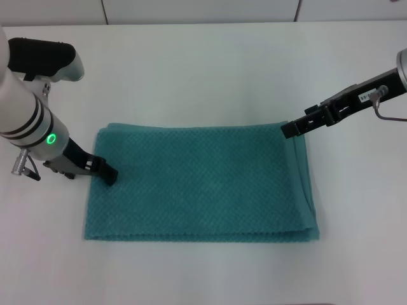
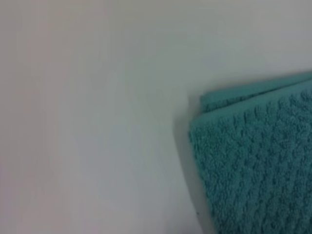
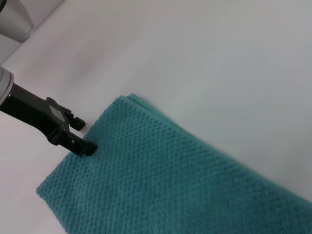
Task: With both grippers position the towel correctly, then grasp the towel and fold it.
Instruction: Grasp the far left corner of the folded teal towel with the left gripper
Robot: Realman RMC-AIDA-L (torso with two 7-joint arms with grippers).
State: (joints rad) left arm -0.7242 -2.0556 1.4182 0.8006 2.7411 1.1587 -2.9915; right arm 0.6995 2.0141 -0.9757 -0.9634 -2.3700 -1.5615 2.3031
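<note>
Teal towel (image 1: 200,184) lies flat, left gripper (image 1: 109,175) pinning its left edge, right gripper (image 1: 290,129) at the far-right corner to square it; left gripper open, right grip state unclear.

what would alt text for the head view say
A teal towel, already folded into layers, lies flat on a white table. The left gripper touches down on its left edge, and the right gripper hovers above its far right corner. Each gripper ends a white arm reaching in from its own side.
</note>
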